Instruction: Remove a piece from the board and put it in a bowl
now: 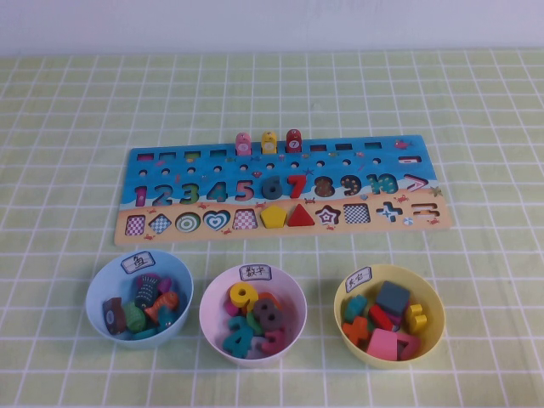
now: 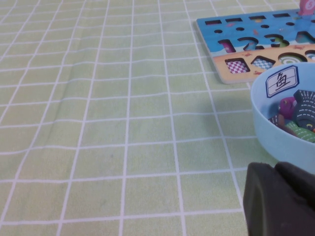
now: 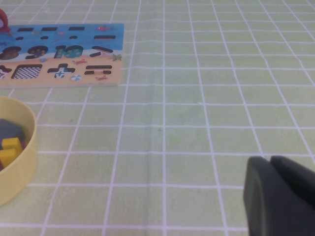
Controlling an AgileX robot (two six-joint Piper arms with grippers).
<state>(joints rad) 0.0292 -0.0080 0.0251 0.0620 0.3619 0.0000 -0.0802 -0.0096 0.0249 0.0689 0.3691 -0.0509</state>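
- Worktop: green checked cloth.
- Whitish-pink bowl: centre, near edge, holds number pieces.
- Yellow bowl: to its right, holds block pieces.
- Yellow piece, red piece: upright, side by side.

board: numbers 1-10 plus a > sign, all readable from my side
blue bowl: white label, handwritten 鱼
pink bowl label: can't quite read
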